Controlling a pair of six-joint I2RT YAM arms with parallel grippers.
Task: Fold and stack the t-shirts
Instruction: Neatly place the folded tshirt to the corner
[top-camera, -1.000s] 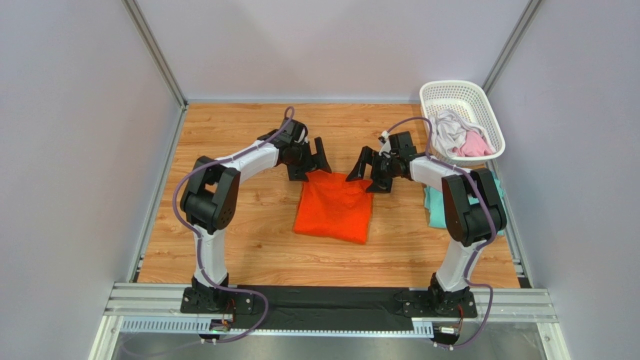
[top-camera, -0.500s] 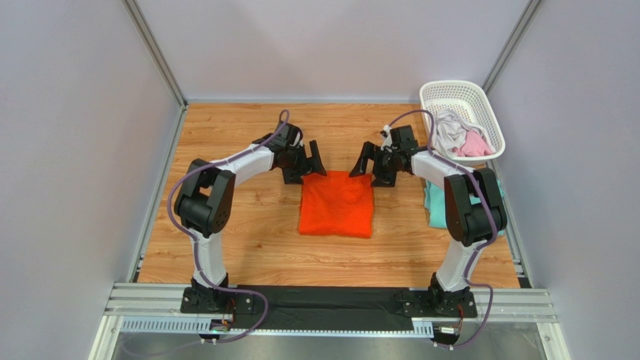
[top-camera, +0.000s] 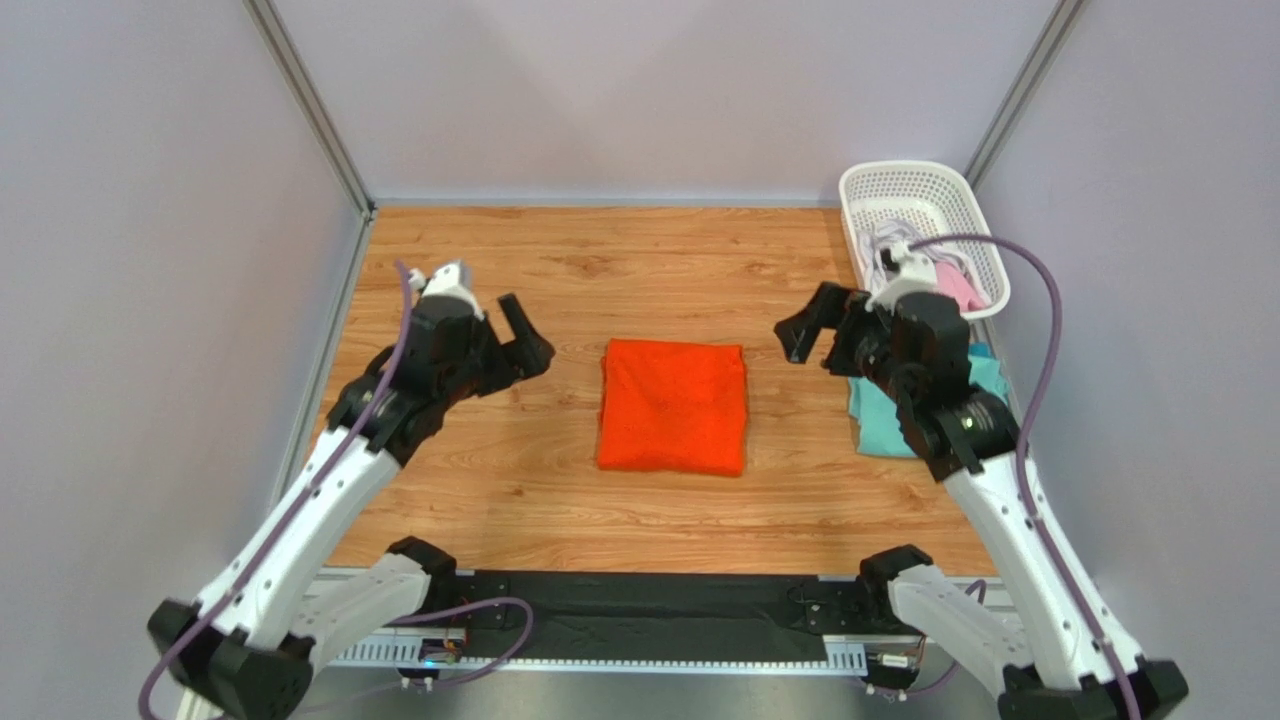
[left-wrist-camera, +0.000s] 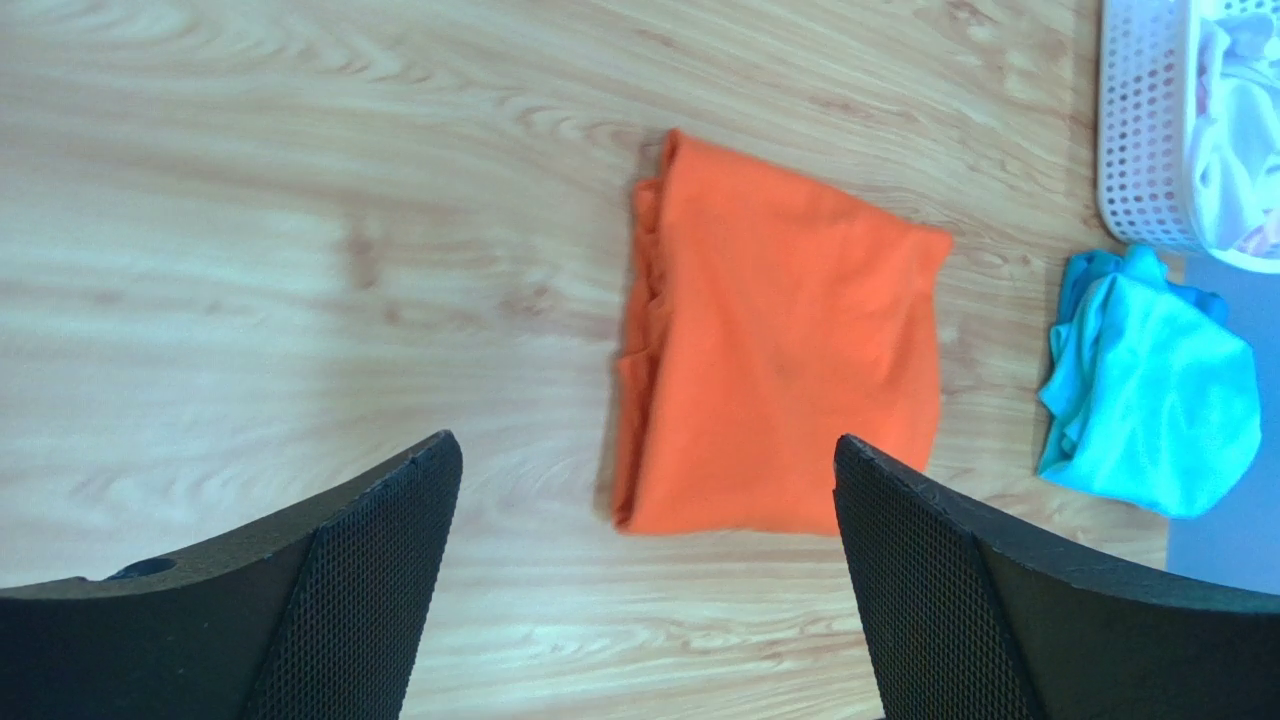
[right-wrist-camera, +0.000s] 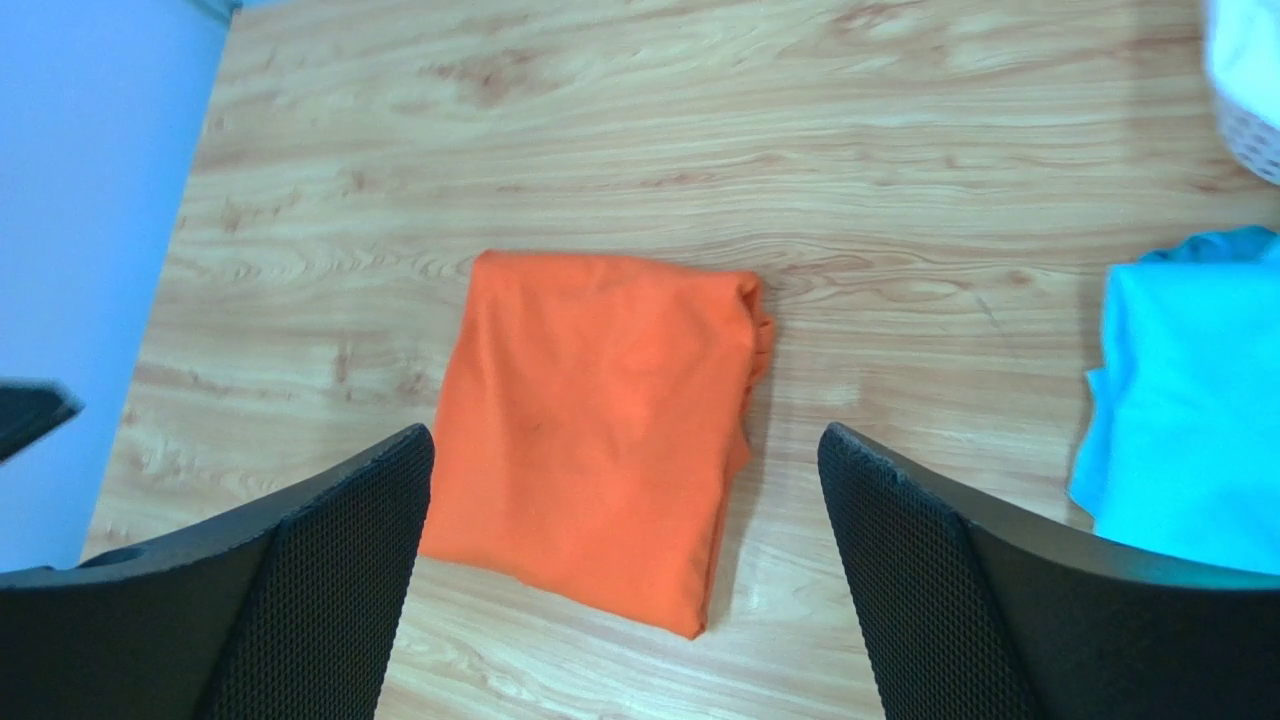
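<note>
A bright orange t-shirt (top-camera: 673, 405) (left-wrist-camera: 781, 375) (right-wrist-camera: 594, 435) lies folded into a flat rectangle on the middle of the wooden table. Left of it, my left gripper (top-camera: 526, 333) (left-wrist-camera: 643, 450) hovers open and empty, apart from the cloth. My right gripper (top-camera: 813, 345) (right-wrist-camera: 624, 435) hovers open and empty to its right. A folded teal t-shirt (top-camera: 875, 423) (left-wrist-camera: 1150, 383) (right-wrist-camera: 1187, 405) lies by the table's right edge, partly hidden under my right arm. Pale grey-white (top-camera: 887, 240) and pink (top-camera: 957, 285) t-shirts sit crumpled in the basket.
The white lattice basket (top-camera: 902, 174) (left-wrist-camera: 1139, 135) stands at the far right corner. Grey walls close in the table on the left, back and right. A black strip and metal rail (top-camera: 661, 600) run along the near edge.
Both grippers have drawn back from the orange t-shirt's far edge, the left one to the left and the right one to the right. The t-shirt now lies square and flat.
</note>
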